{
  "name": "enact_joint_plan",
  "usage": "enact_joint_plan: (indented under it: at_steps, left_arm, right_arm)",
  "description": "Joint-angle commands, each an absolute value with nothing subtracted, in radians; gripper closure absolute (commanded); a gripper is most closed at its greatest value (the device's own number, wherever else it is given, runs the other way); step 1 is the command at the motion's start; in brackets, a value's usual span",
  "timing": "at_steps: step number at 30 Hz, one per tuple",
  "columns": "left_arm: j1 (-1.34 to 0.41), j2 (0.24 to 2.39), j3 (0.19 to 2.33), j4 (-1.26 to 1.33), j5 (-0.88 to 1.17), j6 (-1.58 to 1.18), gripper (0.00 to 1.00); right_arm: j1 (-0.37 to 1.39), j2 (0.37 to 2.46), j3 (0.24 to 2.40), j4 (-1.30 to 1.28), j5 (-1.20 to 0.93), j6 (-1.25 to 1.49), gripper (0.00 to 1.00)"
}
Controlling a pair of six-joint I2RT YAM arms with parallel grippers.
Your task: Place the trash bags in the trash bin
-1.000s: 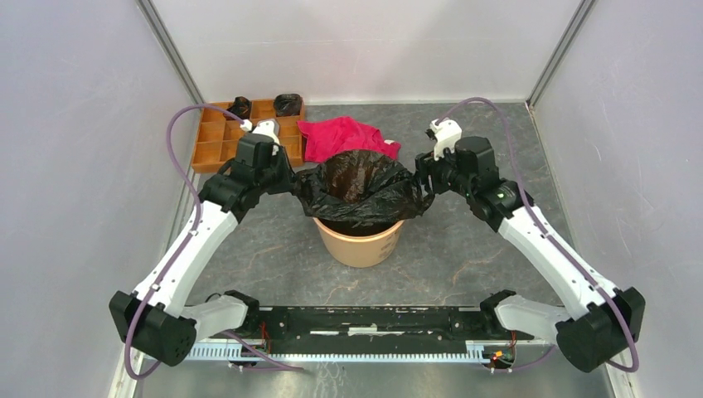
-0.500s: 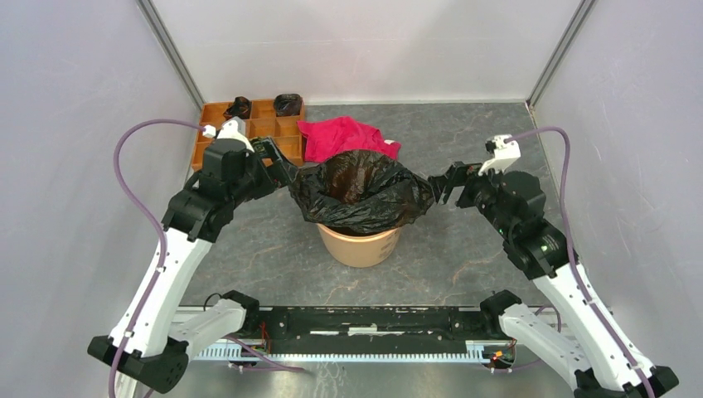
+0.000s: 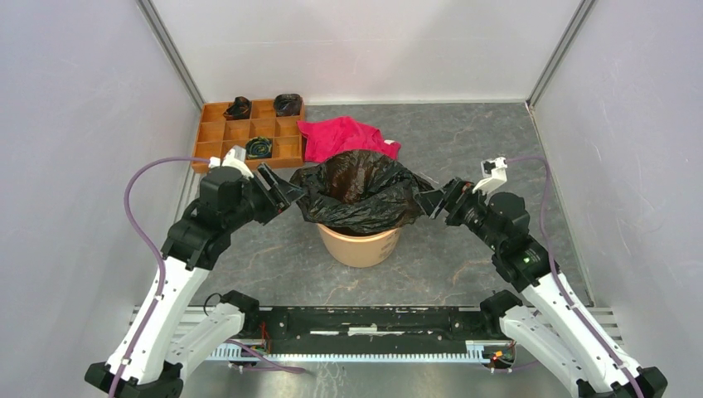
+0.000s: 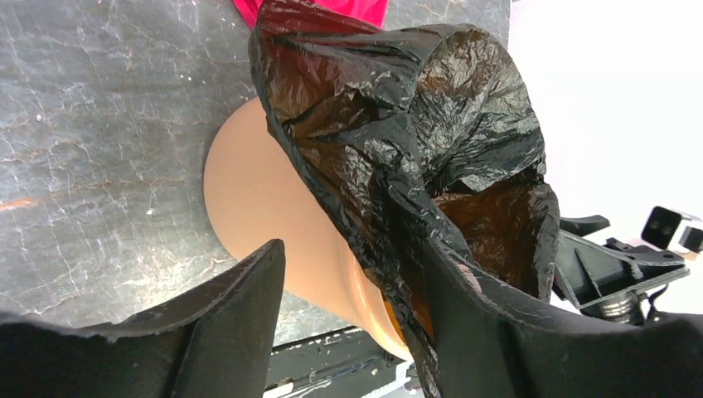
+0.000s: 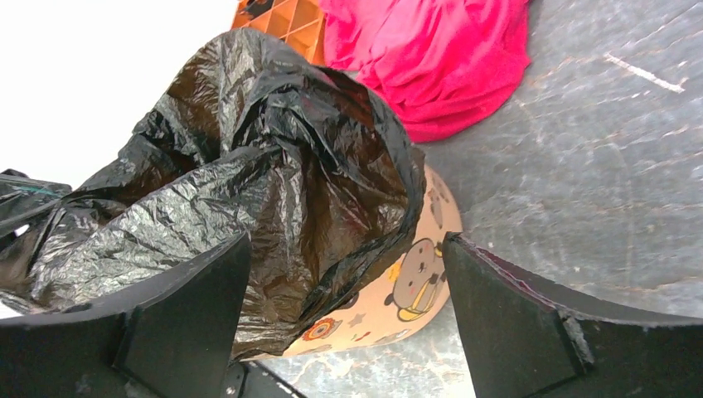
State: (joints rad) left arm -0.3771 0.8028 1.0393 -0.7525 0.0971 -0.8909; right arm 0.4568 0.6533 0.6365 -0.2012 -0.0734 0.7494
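The black trash bag (image 3: 361, 189) sits in the light-orange trash bin (image 3: 358, 247), its wrinkled mouth spread wide and draped over the rim. My left gripper (image 3: 288, 189) is at the bag's left edge, open. In the left wrist view the bag film (image 4: 398, 149) lies against the inner side of the right finger, with the bin wall (image 4: 265, 199) between the jaws of that gripper (image 4: 356, 249). My right gripper (image 3: 428, 204) is at the bag's right edge, open wide. Through its wrist camera, bag (image 5: 249, 166) and bin wall (image 5: 414, 282) show between the fingers of the gripper (image 5: 346, 242), which touch neither.
A red-pink cloth (image 3: 344, 137) lies just behind the bin. An orange compartment tray (image 3: 217, 133) at the back left holds small dark items (image 3: 240, 106). Grey walls stand close on both sides, and a black rail (image 3: 365, 319) runs along the near edge.
Both grippers have opened and let go of the bag's rim. Both arms drew back outward and toward the near edge, then returned to the bag's edges. The bag stays draped over the bin.
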Motion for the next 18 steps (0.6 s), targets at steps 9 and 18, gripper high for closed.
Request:
enact_joint_plan:
  at_steps: [9,18]
  left_arm:
    - [-0.373,0.728,0.945,-0.683,0.169,-0.946,0.68]
    - [-0.372,0.688,0.883,-0.687,0.231,-0.945,0.93]
  right_arm:
    - [0.455,0.652,0.556,-0.024,-0.191,0.849,0.38]
    - [0.455,0.657,0.569,-0.029,-0.286,0.789,0.78]
